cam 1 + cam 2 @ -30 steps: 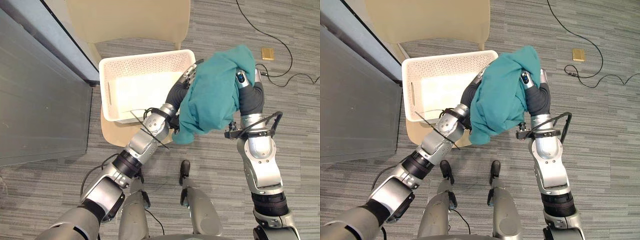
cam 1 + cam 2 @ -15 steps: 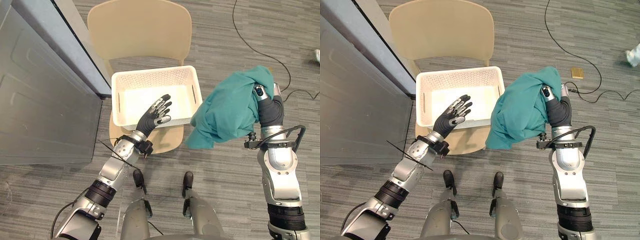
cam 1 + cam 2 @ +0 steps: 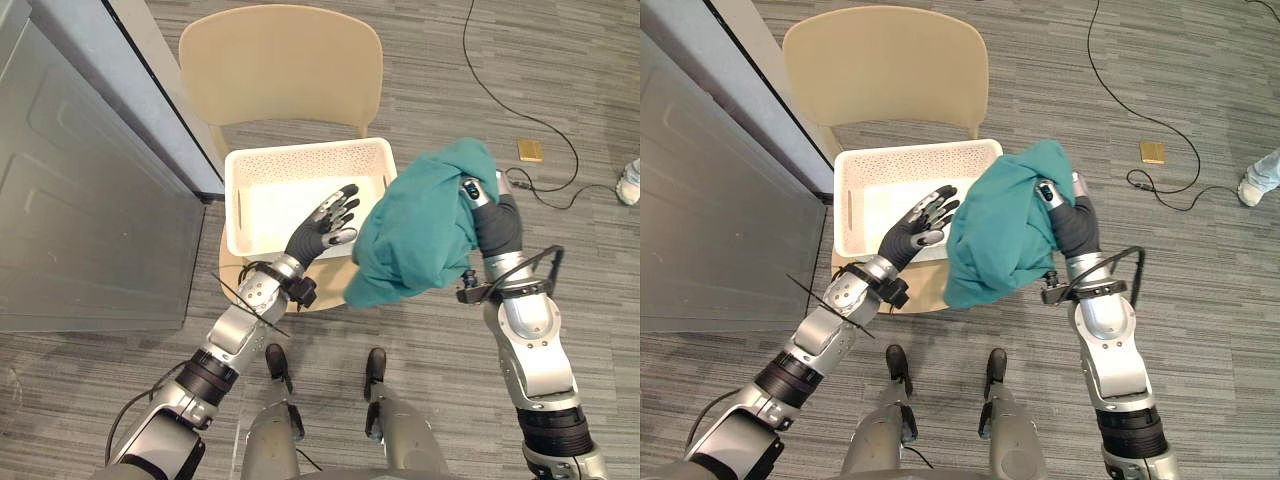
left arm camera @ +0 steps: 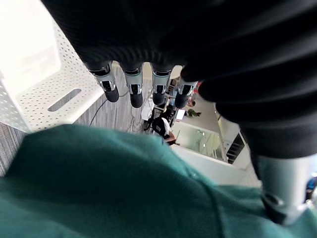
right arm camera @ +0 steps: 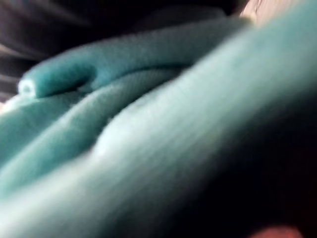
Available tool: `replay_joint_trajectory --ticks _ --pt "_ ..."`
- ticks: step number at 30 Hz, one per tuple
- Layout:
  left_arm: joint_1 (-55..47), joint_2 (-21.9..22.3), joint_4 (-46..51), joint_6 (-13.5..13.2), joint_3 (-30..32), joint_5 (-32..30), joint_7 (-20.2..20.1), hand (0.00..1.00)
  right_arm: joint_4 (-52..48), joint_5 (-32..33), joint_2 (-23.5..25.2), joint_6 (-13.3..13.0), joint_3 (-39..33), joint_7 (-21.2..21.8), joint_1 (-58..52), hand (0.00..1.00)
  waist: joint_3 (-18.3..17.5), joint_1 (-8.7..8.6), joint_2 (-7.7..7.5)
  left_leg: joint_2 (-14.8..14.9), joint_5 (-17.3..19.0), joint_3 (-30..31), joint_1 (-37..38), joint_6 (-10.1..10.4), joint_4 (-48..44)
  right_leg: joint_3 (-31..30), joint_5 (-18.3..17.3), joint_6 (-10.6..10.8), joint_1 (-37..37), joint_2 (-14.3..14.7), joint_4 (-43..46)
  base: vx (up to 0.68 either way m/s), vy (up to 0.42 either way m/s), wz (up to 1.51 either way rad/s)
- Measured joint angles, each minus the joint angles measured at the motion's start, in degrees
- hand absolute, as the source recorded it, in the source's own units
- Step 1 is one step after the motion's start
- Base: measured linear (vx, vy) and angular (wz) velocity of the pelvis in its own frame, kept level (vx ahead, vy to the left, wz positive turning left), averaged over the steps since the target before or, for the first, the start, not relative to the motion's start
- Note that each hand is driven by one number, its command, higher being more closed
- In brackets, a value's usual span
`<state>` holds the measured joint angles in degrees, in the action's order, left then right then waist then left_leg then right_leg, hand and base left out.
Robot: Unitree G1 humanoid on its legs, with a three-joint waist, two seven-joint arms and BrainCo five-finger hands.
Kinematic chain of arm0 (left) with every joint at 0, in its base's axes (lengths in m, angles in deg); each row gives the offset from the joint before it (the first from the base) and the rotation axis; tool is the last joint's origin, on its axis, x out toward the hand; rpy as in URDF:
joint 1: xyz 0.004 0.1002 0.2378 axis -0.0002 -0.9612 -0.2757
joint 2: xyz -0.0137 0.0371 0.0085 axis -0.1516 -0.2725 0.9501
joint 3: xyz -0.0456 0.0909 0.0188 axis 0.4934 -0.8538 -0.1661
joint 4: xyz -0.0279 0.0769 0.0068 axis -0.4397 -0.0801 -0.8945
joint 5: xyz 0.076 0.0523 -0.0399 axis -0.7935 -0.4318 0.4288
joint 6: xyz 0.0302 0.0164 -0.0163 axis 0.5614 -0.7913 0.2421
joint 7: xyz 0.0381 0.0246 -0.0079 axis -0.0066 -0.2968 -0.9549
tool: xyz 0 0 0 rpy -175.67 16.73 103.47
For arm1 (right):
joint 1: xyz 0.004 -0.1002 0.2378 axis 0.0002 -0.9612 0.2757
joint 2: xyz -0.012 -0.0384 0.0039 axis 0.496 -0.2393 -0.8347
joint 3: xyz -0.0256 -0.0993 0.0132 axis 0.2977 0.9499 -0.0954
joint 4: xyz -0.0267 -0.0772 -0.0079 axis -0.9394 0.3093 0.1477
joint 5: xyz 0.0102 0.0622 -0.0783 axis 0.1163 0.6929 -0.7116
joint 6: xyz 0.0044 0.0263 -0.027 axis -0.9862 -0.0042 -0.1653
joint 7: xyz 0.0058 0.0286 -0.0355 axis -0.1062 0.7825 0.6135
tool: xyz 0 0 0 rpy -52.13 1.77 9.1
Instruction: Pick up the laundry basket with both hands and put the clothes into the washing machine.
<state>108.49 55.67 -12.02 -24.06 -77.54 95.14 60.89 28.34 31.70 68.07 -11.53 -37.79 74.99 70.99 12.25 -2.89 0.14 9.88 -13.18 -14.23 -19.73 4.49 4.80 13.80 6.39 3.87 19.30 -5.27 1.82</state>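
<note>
- Left arm (image 3: 232,332): comes in from lower left, stretched forward and toward the right.
- Left hand (image 3: 322,225): raised, fingers straight and spread, thumb apart, holding nothing.
- Right arm (image 3: 528,345): comes in from lower right, forearm pointing forward.
- Right hand (image 3: 490,210): dark ribbed cover and silver thumb visible; the rest is mostly hidden by a teal garment (image 3: 420,225).

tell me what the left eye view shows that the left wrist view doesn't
Left eye view: the beige chair under the white laundry basket, the right hand draped in the teal garment, a person's shoe. Left wrist view: a bright distant interior past the fingers. Both: the basket, the garment, and the left hand, fingers straight, holding nothing.
</note>
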Motion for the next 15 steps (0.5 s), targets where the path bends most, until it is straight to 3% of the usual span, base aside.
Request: replay_joint_trajectory --ticks 6,15 --pt "5.52 -0.08 -0.54 -1.93 -5.86 -10.97 1.30 0.00 1.98 7.54 0.28 -0.63 5.85 1.21 3.12 1.00 0.04 -0.27 -0.03 0.02 0.01 0.41 -0.51 -0.01 -0.48 0.26 -0.01 0.00 0.08 -0.01 0.08 0.00 0.000 0.02" --pt "9.03 -0.11 -2.59 -3.64 -8.11 -14.70 3.62 0.00 4.84 12.51 0.25 -2.33 8.53 1.99 6.36 1.00 1.36 -0.10 -0.57 -0.04 0.01 1.04 -0.96 -0.02 -1.01 0.63 -0.12 0.07 0.24 -0.23 0.71 0.00 -0.003 0.02"
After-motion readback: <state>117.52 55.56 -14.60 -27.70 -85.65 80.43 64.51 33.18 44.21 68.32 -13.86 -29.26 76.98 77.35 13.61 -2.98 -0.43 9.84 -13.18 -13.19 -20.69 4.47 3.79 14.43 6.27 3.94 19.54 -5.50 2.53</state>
